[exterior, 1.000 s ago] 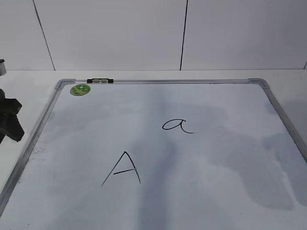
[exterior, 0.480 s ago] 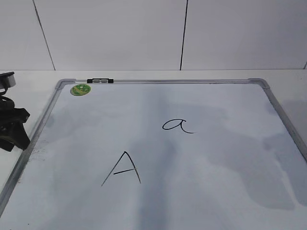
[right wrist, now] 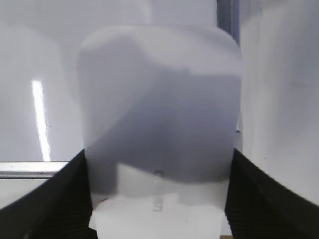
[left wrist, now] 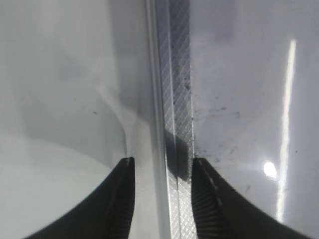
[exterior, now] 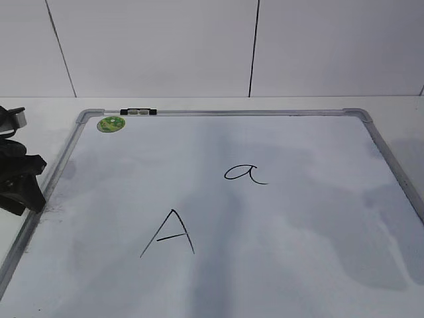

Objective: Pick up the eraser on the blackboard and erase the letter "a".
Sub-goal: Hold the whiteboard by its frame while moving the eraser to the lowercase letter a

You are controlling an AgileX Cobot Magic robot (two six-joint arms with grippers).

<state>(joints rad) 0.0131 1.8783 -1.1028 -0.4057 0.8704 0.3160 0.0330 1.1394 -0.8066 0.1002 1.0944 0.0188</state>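
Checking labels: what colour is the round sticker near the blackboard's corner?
Green, with a lighter pattern; the sticker shows best in the exterior view.

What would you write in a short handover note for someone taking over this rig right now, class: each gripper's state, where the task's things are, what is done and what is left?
Left gripper: jaws apart, straddling the grey frame on the left edge of the blackboard, holding nothing.
Right gripper: out of the exterior view; in its wrist view the white eraser sits between its fingers, apparently gripped.
The letter "a" is intact near the board's middle, up and to the right of the capital "A".
Done: eraser seemingly picked up.
Left: carry it to the "a" and wipe that letter only.
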